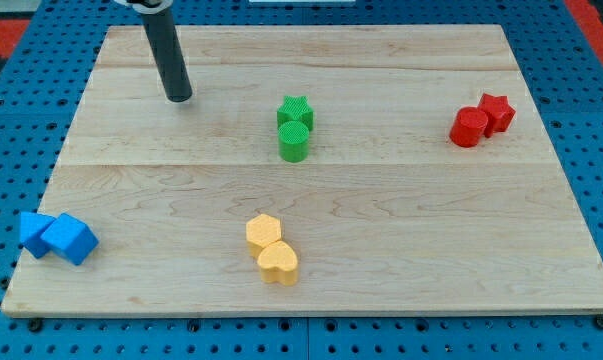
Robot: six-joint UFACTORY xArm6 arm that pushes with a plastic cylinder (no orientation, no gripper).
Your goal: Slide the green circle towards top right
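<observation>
The green circle (293, 142) stands near the board's middle, touching a green star (296, 110) just above it. My tip (179, 98) rests on the board at the upper left, well to the left of the green circle and slightly higher, not touching any block. The dark rod rises from the tip to the view's top edge.
A red circle (469, 128) and red star (496, 112) touch at the right. A yellow hexagon (264, 233) and yellow heart (278, 264) touch at the bottom middle. Two blue blocks (36, 232) (71, 239) sit at the bottom left. The wooden board (401, 230) lies on blue pegboard.
</observation>
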